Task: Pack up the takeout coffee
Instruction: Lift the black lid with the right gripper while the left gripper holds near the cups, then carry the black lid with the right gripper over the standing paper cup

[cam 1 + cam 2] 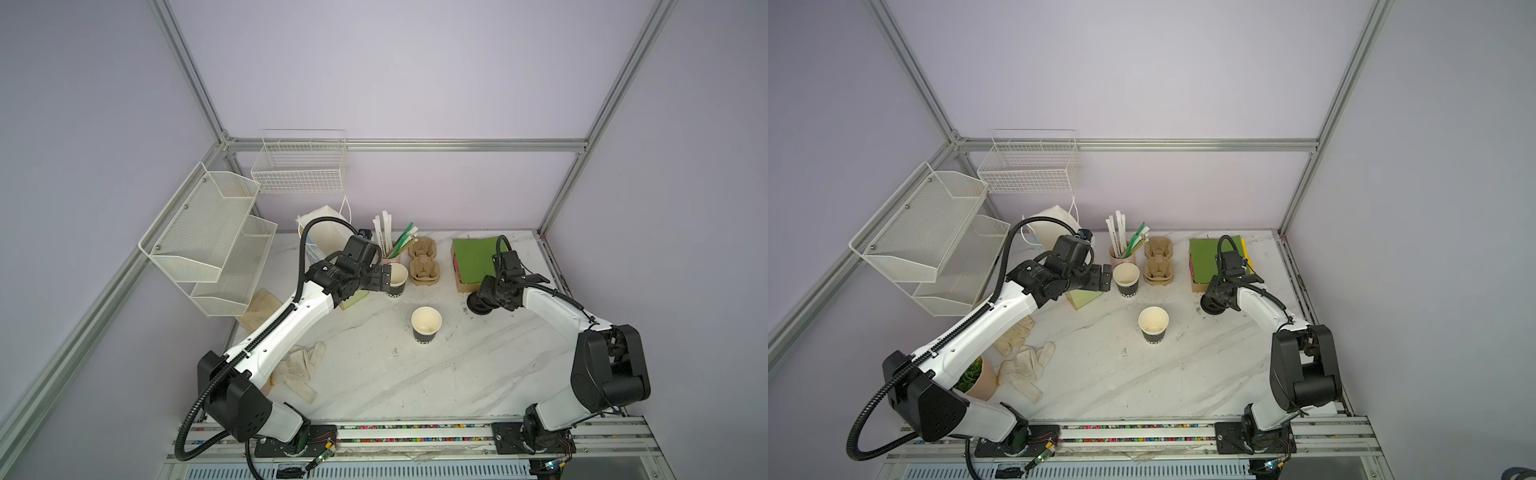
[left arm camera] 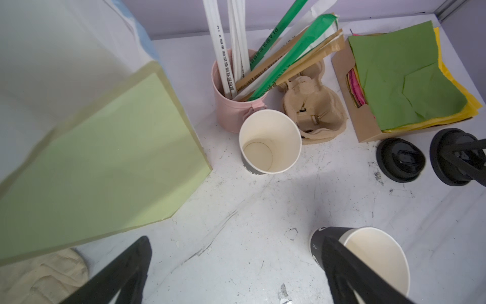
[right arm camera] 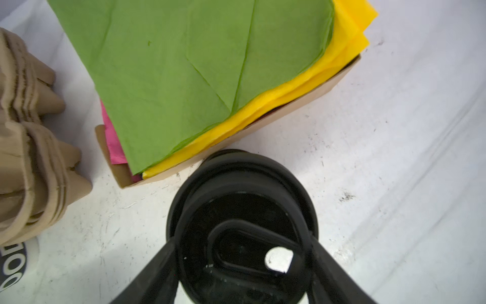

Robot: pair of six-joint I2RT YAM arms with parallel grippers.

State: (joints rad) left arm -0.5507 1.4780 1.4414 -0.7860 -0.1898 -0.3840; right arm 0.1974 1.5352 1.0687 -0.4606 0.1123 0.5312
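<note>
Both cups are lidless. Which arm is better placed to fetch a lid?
Right. Its tool sits around a black lid beside the napkin box, touching both sides. The left tool is open and empty, over by the far cup.

White marbled counter (image 1: 478, 374) bearing lidless black cup (image 1: 397, 279), second black cup (image 1: 426, 324), pink straw cup (image 2: 228, 110), pulp carriers (image 1: 424, 264), paper-filled box (image 1: 464, 286), black lid (image 2: 400, 159), gloves (image 1: 297, 370).
</note>
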